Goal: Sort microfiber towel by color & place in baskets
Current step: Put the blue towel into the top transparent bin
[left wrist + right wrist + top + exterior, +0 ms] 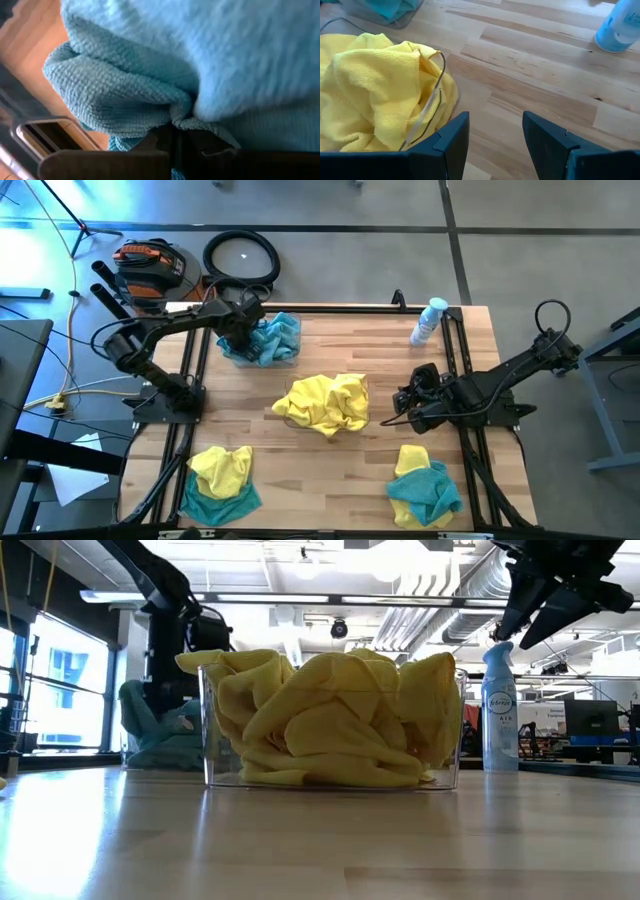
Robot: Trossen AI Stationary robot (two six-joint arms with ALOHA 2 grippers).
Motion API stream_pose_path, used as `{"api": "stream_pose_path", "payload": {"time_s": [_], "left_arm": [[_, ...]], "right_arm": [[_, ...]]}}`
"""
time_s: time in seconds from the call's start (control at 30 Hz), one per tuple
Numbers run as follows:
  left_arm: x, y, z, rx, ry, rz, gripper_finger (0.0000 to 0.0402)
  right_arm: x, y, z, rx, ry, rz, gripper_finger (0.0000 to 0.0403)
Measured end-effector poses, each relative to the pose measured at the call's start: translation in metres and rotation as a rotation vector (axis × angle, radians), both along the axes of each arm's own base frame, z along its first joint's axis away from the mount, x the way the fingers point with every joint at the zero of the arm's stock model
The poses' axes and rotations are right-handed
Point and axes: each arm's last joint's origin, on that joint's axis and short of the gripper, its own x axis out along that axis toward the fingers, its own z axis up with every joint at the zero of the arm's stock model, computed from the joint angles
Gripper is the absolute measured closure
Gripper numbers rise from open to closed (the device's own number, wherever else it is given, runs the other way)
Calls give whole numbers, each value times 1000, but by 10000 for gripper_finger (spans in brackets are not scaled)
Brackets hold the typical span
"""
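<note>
The far clear basket (262, 340) holds teal towels (275, 335). My left gripper (240, 330) is down over it, shut on a teal towel (150, 80) that fills the left wrist view. The middle clear basket (206, 730) is heaped with yellow towels (325, 402). My right gripper (408, 402) hangs open just right of that basket, above the table and touching nothing; its fingers (455, 135) frame bare wood beside the yellow heap (370, 85). Two mixed heaps lie at the near edge: yellow on teal (220, 478), and yellow beside teal (422, 485). My left gripper pinches a gathered fold of the teal towel (181, 121) between its two shut fingers (165, 145). The cloth puckers where the fingers meet and bulges out beyond them. It comes down into the far basket from above; the towel sits among the other teal cloths there.
A light blue spray bottle (428, 320) stands at the far right of the table, also seen in the low view (498, 710). Black frame rails run along both table sides (470, 430). Bare wood lies between the middle basket and the near heaps (320, 480).
</note>
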Motion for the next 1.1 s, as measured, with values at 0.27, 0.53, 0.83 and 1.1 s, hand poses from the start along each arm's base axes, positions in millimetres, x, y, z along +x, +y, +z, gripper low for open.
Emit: {"api": "stream_pose_path", "payload": {"time_s": [0.27, 0.53, 0.83, 1.1], "left_arm": [[3, 4, -3, 35, -8, 16, 380], [4, 4, -3, 31, -15, 18, 300], [8, 7, 24, 12, 5, 41, 261], [12, 13, 68, 58, 41, 48, 261]], "right_arm": [[1, 0, 0, 6, -12, -3, 222], [1, 0, 0, 5, -17, -6, 222], [1, 1, 0, 8, -20, -6, 222], [2, 1, 0, 11, -25, -7, 222]]}}
